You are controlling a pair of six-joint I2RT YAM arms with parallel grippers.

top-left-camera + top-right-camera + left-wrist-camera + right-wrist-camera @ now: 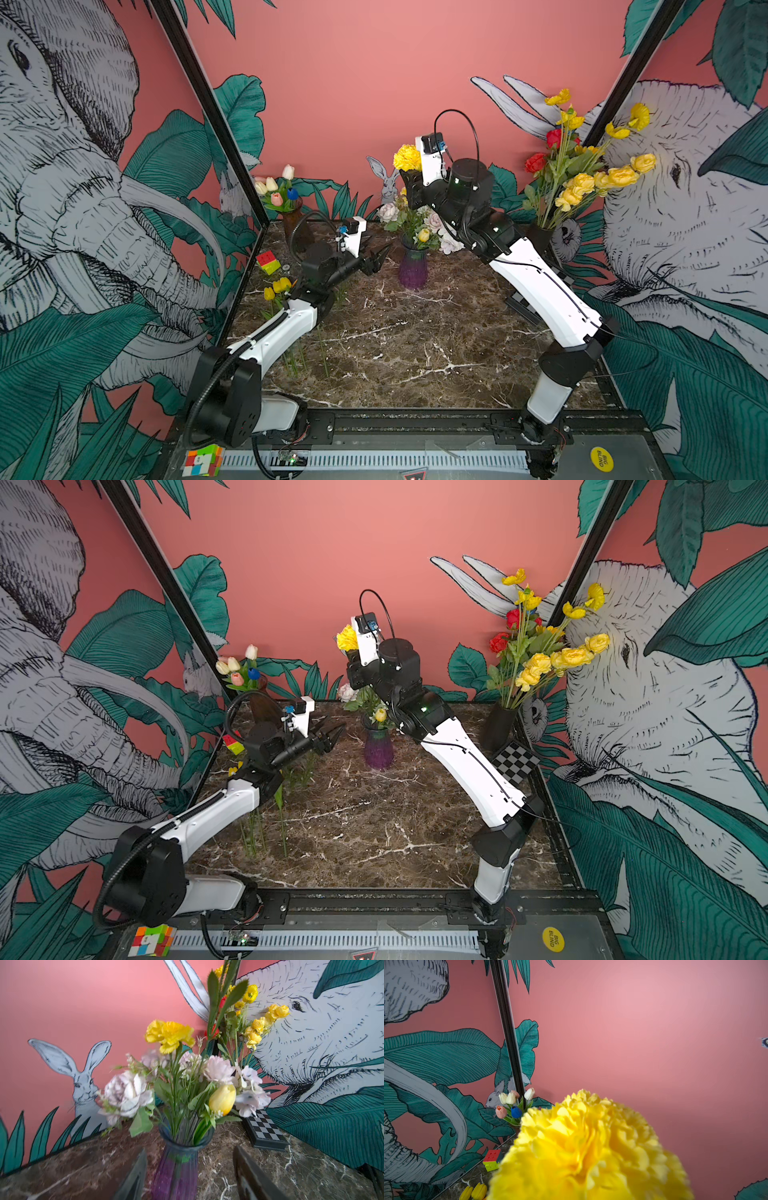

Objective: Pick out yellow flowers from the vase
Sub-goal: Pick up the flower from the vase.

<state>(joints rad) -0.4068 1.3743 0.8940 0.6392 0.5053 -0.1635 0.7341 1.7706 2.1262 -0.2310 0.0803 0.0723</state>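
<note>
The purple vase [412, 270] [176, 1169] stands mid-table with lilac-white blooms, a yellow tulip [423, 235] [222, 1101] and a yellow carnation [169, 1035] in it. High above it, my right gripper [410, 180] is shut on the stem of another yellow carnation [407, 157] [591, 1147]; the frilly head hides the jaws in the right wrist view. My left gripper [380, 259] [188, 1169] hangs open just left of the vase, apart from it, its fingers [135, 1176] on either side of the vase's neck in the wrist view. Yellow tulips [276, 286] lie on the table at the left.
A brown vase [297, 228] of white, pink and blue tulips stands back left. A black vase [540, 239] with red roses and yellow blooms [582, 183] stands back right. A colour cube [268, 261] sits at the left edge, and a checkered board [515, 760] at the right.
</note>
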